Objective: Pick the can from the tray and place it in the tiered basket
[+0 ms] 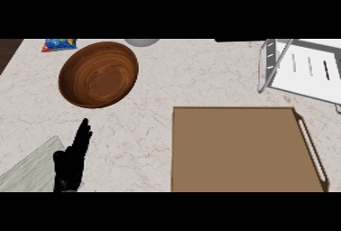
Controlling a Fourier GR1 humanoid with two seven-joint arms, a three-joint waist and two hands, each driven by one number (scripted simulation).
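Observation:
A flat brown tray (240, 151) with a pale handle along its right side lies at the lower right of the counter; nothing stands on it in this view. The white wire tiered basket (303, 67) is at the upper right, partly cut off by the edge. No can is visible anywhere. My left hand (72, 162) shows at the lower left, open with fingers straight and pointing up, resting apart from the tray. My right hand is out of view.
A large brown wooden bowl (99, 74) sits at the upper left. A blue and orange packet (58, 44) lies at the top left edge, and a grey round object (142, 42) peeks in at the top. The marbled counter (200, 76) spreads between them.

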